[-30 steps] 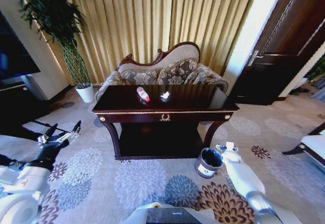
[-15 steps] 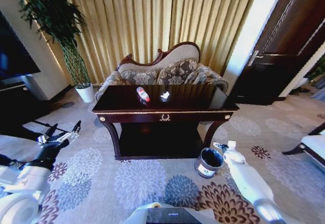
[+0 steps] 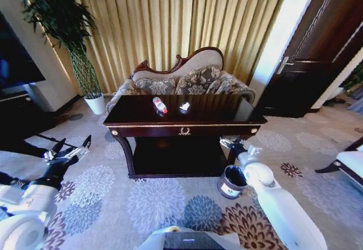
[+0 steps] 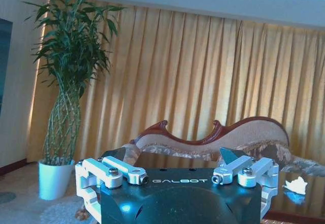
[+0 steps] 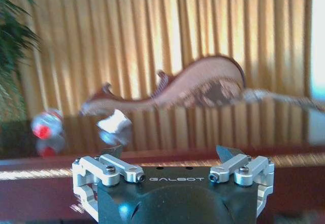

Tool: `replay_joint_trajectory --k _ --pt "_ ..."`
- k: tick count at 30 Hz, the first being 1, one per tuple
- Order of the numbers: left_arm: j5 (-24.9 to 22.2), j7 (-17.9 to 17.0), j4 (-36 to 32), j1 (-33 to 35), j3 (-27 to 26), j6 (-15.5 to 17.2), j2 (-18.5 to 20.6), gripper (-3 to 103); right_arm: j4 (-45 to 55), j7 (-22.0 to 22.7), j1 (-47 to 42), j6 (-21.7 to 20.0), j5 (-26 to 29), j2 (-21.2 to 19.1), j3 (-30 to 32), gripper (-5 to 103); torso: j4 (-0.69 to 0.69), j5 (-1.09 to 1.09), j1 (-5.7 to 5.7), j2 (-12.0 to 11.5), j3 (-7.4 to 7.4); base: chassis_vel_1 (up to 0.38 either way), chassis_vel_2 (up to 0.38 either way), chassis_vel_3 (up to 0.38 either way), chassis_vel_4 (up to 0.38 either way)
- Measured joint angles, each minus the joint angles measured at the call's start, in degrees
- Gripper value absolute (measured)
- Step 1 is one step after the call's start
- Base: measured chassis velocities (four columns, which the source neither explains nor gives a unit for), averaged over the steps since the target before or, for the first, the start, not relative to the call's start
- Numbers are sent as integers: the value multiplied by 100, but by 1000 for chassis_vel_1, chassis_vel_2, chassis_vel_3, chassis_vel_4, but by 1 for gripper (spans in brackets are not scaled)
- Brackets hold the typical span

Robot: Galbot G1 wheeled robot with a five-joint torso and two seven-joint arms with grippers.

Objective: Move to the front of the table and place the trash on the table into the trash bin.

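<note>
Head view, left to right: left claw (image 3: 69, 149) high over the carpet, prongs apart, well clear of the surface (image 3: 227, 111); on that dark top, bottle (image 3: 160, 105) beside paper wad (image 3: 184, 107); right claw (image 3: 231, 144) raised just under the front edge, prongs apart, empty; trash bin (image 3: 232, 181) below it. Likely trouble: knocking the edge on the way up, or rolling the bottle away with a glancing touch.

both grippers (image 3: 67, 151) (image 3: 231, 144) raised, spread wide

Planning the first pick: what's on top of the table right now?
On the table: a plastic bottle with red label and a crumpled white paper wad beside it. Nothing else is discernible.
</note>
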Motion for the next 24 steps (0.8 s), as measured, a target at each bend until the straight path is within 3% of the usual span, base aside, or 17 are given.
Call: replay_joint_trajectory --k 7,24 --pt "-3 -117 -69 -139 -105 278 121 100 700 82 -281 -77 -521 -29 159 100 -1 1 0 0 1 0 0 0 0" --pt "90 -364 37 -463 -192 678 318 100 1068 84 -478 -95 -514 8 283 100 -1 0 -1 0 0 -7 6 4 -9"
